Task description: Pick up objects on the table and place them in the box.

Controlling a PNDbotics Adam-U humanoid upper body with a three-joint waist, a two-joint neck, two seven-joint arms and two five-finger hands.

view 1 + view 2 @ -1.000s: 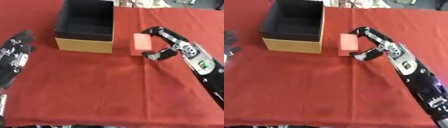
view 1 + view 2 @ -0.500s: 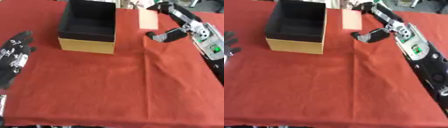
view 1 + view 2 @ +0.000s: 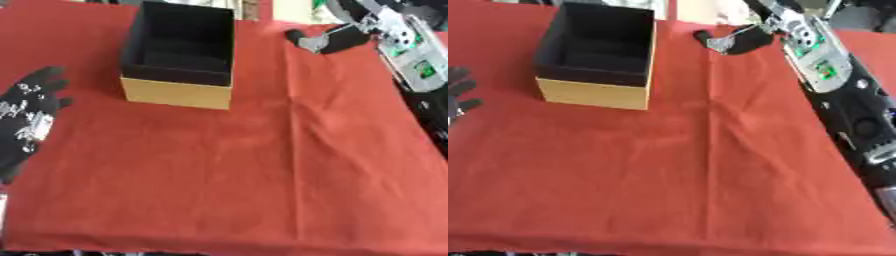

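Since a second ago your right hand (image 3: pixel 741 37) has lifted the pale pink block (image 3: pixel 702 11) off the red cloth (image 3: pixel 262 165) and carried it up and away to the far edge of the table, where it now shows only partly at the top of the view. Your fingers look curled around it with the thumb reaching toward the box (image 3: pixel 179 60), though the top of the view cuts off most of the grasp. That black-lined box, open at the top, lies to the left of your right hand and a little nearer you, so the carry wants to go leftward over its rim. Your left hand (image 3: pixel 26 120) rests open at the left edge, nearer the box but idle.
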